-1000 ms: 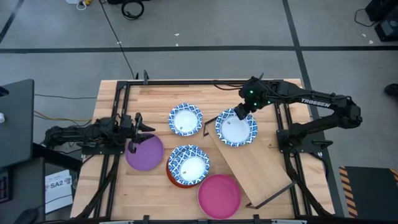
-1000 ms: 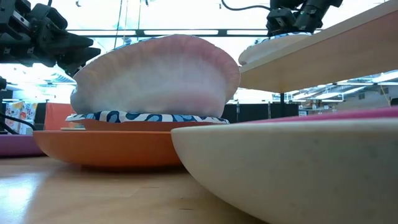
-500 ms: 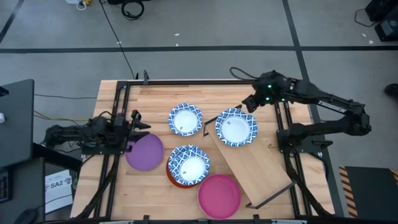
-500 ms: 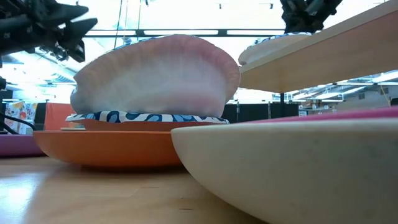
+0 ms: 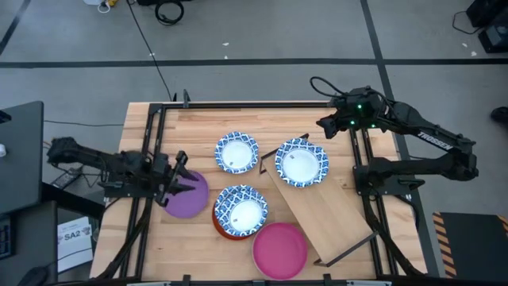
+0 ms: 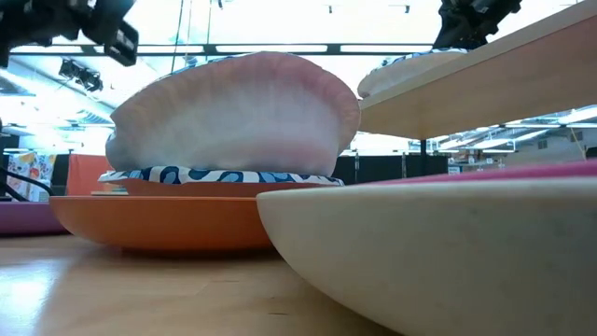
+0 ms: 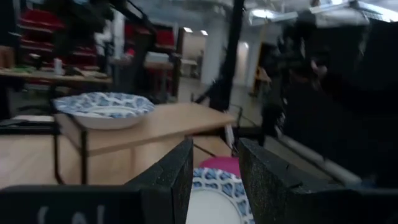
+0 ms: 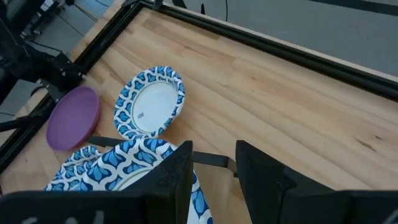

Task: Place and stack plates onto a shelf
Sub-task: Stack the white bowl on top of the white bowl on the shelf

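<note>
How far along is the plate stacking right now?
Done: one blue-and-white plate sits on the shelf. In hand: nothing; the right end effector is empty beyond the shelf, the left end effector empty over the purple plate. Left: purple, pink plate, two blue-and-white, orange-red.

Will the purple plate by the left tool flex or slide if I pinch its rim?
The purple plate looks thin and shallow, probably light, so it may flex. It lies flat on smooth wood, so a push would likely slide it. The left tool hangs over its edge.
</note>
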